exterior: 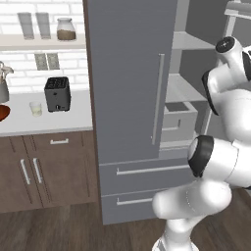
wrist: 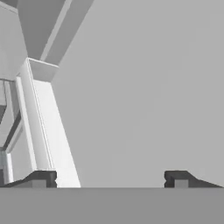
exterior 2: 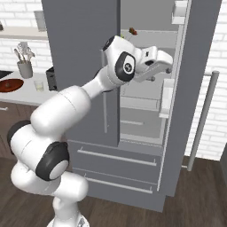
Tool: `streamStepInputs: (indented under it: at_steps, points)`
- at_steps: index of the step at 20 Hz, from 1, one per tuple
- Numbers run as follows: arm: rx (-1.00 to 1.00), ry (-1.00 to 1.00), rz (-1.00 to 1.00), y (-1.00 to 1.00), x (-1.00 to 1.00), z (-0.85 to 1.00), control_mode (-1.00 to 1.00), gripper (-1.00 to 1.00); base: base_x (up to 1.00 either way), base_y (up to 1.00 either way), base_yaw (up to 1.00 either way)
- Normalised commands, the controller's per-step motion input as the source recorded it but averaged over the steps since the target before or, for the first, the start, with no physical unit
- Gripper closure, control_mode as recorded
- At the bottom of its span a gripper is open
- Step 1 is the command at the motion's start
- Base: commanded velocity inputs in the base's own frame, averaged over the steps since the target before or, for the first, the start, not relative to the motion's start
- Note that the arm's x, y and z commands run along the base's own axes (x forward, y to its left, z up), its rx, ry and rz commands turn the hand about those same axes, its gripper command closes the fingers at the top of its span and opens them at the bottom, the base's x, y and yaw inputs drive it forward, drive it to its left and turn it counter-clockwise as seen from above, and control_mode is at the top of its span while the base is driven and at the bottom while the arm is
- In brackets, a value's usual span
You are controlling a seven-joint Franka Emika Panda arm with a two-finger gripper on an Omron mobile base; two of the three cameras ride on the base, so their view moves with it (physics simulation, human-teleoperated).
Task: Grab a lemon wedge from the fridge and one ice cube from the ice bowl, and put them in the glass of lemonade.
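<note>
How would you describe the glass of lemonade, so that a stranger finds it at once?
Look at the white counter left of the grey fridge. The glass of lemonade stands just left of the black toaster, short, clear, with pale yellow liquid.

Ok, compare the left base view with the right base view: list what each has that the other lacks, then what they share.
Left base view: a wall shelf with two tall glasses and a jar, plus brown cupboards. Right base view: the open gripper reaching into the fridge, and the swung-open door's bar handle. Shared: the fridge, black toaster, glass of lemonade and ice bowl.
</note>
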Motion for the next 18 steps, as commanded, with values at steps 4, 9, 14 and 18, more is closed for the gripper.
streamStepInputs:
  at_steps: [4, 9, 14, 18]
  points:
    - [0.01, -0.21, 0.11, 0.78, 0.00, 0.09, -1.00, -1.00, 0.00, 0.00, 0.00]
    - [0.20, -0.37, 0.21, 0.65, -0.07, -0.09, -1.00, -1.00, 0.00, 0.00, 0.00]
    - [0.33, -0.22, 0.42, 0.55, 0.00, -0.38, -1.00, -1.00, 0.00, 0.00, 0.00]
    - [0.25, -0.04, 0.48, 0.69, 0.00, -0.09, -1.00, -1.00, 0.00, 0.00, 0.00]
